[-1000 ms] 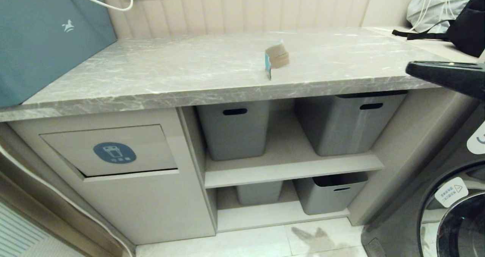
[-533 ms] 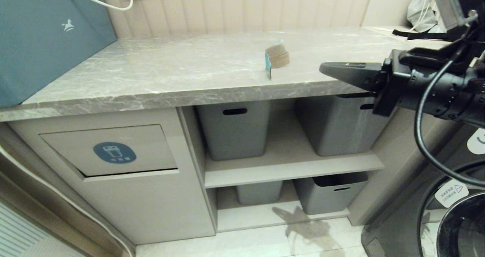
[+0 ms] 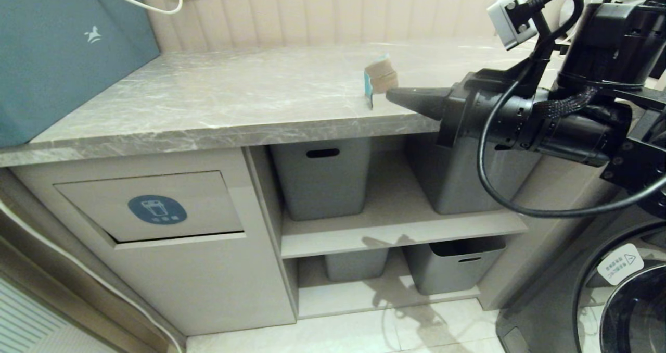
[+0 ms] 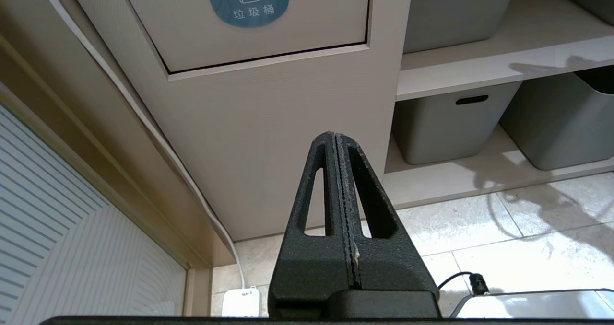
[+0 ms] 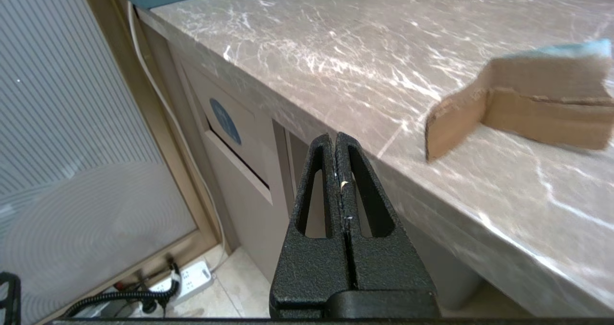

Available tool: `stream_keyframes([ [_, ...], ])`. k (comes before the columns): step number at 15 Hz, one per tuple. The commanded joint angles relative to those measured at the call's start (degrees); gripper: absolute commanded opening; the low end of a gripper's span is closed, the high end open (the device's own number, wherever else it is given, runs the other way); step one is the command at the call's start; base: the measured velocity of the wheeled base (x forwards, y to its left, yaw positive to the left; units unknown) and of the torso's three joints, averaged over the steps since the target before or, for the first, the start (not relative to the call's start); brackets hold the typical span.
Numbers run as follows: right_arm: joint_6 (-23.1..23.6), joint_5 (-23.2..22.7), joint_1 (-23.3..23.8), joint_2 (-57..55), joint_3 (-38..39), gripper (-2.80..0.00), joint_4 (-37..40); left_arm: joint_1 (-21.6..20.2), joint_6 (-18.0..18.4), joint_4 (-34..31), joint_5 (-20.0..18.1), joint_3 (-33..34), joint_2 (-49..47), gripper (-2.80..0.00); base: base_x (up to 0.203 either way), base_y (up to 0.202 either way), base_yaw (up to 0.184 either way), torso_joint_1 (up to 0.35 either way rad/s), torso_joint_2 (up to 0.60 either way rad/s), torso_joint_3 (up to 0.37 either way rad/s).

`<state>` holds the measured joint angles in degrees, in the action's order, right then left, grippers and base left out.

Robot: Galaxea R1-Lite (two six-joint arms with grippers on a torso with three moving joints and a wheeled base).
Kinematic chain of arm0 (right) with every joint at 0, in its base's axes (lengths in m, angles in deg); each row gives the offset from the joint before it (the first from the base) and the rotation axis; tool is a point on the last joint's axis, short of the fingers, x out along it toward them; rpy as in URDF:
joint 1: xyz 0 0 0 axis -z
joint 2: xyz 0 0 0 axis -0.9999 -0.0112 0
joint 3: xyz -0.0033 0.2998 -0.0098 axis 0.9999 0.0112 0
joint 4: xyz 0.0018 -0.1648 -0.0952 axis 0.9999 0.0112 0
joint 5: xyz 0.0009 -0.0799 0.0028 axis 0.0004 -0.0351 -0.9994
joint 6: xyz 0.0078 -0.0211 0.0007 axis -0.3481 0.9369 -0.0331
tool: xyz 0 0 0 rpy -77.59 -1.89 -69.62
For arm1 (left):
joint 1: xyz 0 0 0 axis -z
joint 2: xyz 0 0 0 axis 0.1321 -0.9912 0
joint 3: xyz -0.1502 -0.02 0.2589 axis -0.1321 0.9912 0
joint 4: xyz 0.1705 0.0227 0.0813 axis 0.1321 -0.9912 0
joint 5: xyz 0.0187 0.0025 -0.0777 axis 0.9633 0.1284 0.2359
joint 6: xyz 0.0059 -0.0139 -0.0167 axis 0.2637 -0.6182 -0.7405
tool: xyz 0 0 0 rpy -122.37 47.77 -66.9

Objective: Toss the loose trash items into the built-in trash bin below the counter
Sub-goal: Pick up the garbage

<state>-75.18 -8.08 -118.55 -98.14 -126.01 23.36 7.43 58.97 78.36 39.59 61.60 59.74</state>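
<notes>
Grey bins on the shelves, washer at right
Teal panel leans at the bench's back-left corner; grey bins fill open shelves; washing machine alongside.

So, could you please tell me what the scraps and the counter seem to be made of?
The trash scraps: likely matte brown cardboard, with ragged torn edges and a turquoise printed face. The counter: probably polished stone or a marble-look slab, grey with white veining and a soft sheen.

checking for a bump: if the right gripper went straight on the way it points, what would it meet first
Probably the cardboard scraps on the counter: in the head view the right gripper, fingers shut, points at them. The wrist view suggests it may pass beside them along the counter edge; depth unclear.
</notes>
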Motion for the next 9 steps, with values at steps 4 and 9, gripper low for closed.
stream_keyframes([
  [4, 1.1, 1.9, -1.9, -2.4, -3.6, 0.00, -0.2, 0.0, 0.0, 0.0, 0.0, 0.1, 0.0, -2.80, 0.000, 0.000, 0.000, 0.000, 0.00, 0.000],
  [9, 1.3, 1.4, -4.3, -2.4, -4.1, 0.00, -0.3, 0.0, 0.0, 0.0, 0.0, 0.1, 0.0, -2.80, 0.000, 0.000, 0.000, 0.000, 0.00, 0.000],
])
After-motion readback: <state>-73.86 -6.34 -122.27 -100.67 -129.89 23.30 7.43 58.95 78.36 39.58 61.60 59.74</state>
